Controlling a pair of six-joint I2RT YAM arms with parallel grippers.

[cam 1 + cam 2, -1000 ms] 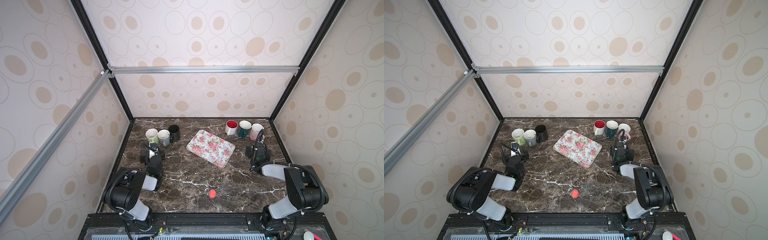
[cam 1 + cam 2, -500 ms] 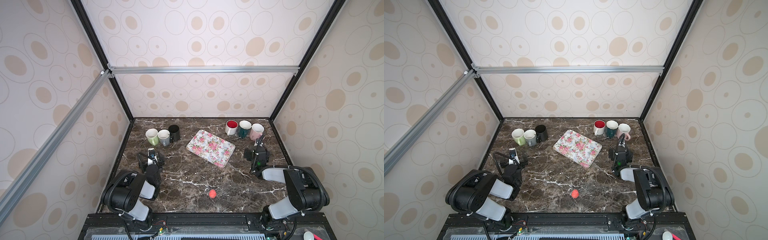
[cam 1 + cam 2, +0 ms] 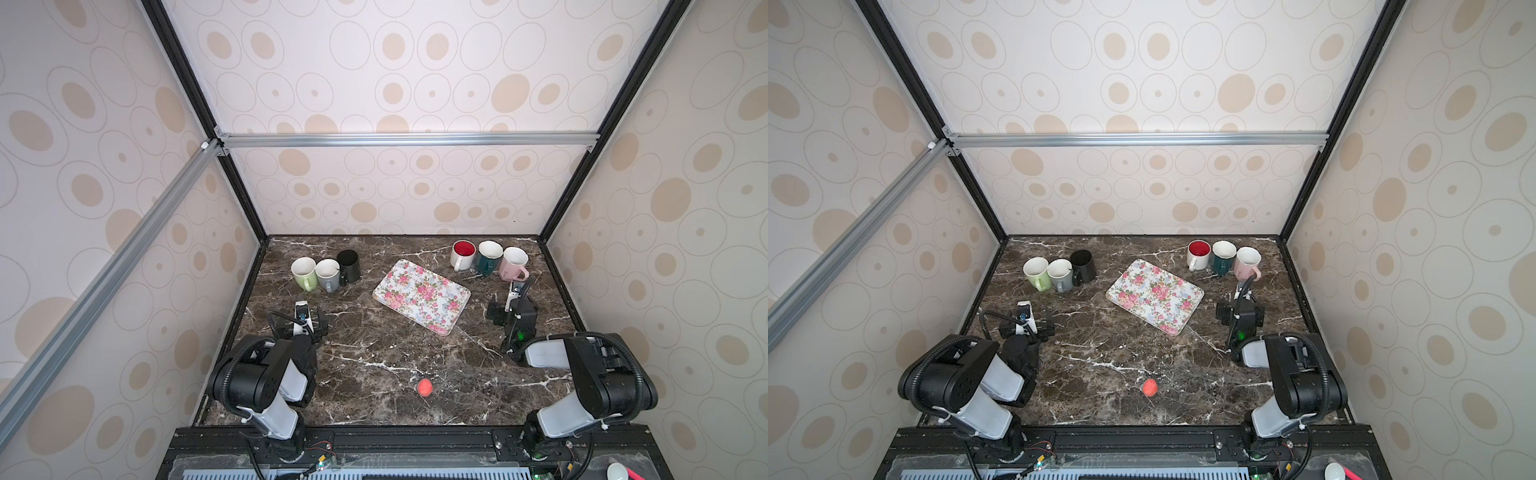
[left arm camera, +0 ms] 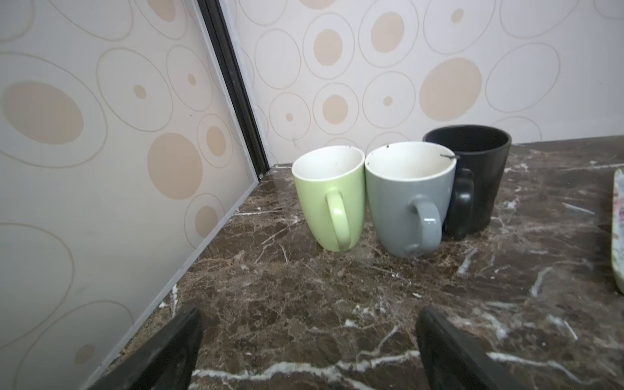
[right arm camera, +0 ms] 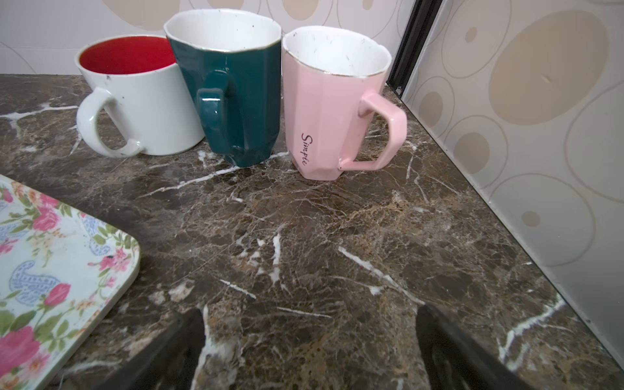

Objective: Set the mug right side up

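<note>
- Left gripper (image 4: 309, 315): jaws spread wide with nothing between them, facing the green mug (image 4: 329, 199), grey mug (image 4: 408, 199) and black mug (image 4: 479, 175), a tight row at 11 o'clock on the table (image 3: 374, 353).
- Right gripper (image 5: 310, 312): likewise released and empty, facing the white mug (image 5: 141, 101), teal mug (image 5: 236, 94) and pink mug (image 5: 331, 108) at 1 o'clock.
- All six mugs stand mouth up, so the turning looks finished.
- Best to park clear of the handles that face the jaws.
- Left arm (image 3: 266, 374) sits folded low at 7 o'clock, right arm (image 3: 598, 374) at 5 o'clock.
</note>
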